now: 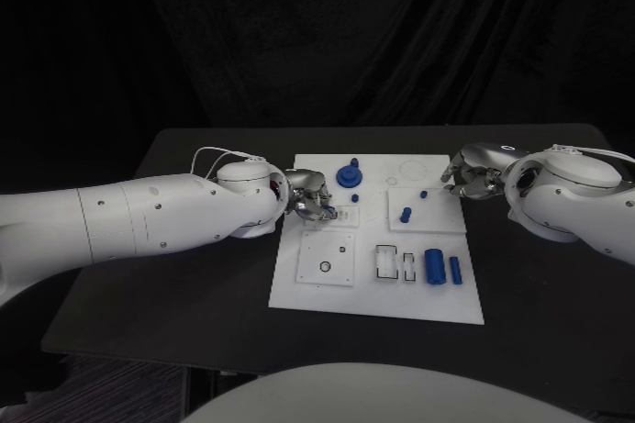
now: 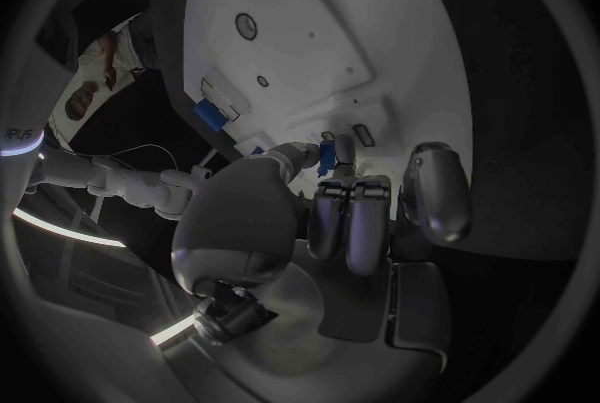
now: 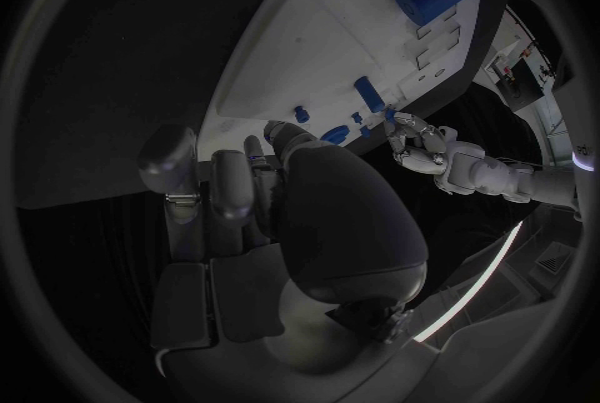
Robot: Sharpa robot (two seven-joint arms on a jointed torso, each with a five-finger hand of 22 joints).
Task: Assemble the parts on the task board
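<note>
Presently, left hand [image 1: 307,201]: at the task board's [image 1: 437,308] left edge, fingers pinching a small blue part [image 2: 325,159].
Right hand [image 1: 473,180]: at the far right corner; hold cannot be told.
Handling: part likely light, rigid, smooth; pinch its sides.

Robotics lab: black table [image 1: 198,294] w/ black drape [image 1: 331,47] behind.

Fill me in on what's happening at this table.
A two-armed robot is assembling blue parts on a white task board. Its left hand is at the board's left side, pinching a small blue part over it. The right hand hovers at the board's far right corner, holding nothing visible. Two blue cylinders lie near the front.
</note>
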